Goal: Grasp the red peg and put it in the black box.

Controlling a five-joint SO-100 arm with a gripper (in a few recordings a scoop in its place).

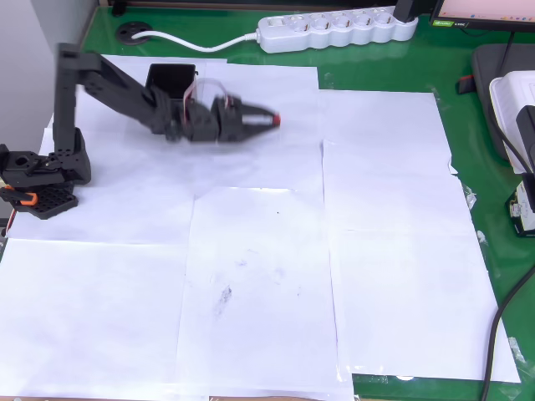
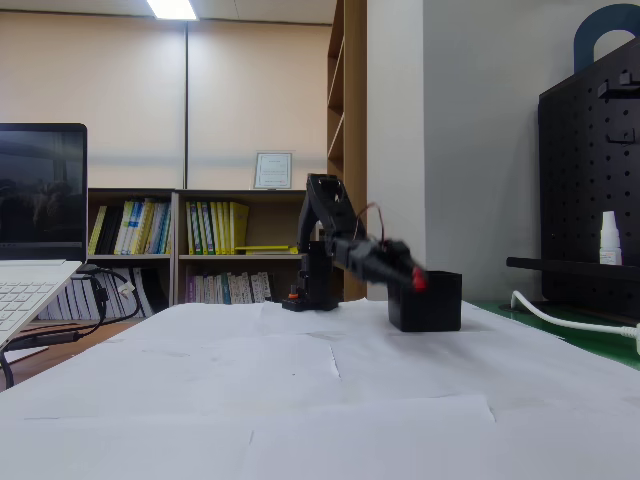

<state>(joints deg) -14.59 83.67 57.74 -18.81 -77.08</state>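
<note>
Half-hidden black box [image 1: 170,78]; blurred claw [image 1: 269,119]

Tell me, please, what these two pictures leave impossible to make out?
- The tool: motion-blurred in both views, so its jaw state is unclear.
- The red peg: a red smear at the tool's tip; shape and grip unreadable.
- The black box: the arm covers part of it in the overhead view; inside hidden in the fixed view.

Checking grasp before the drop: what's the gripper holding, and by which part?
The red peg sits pinched at the tip of the gripper; motion blur hides which part is gripped.
</note>
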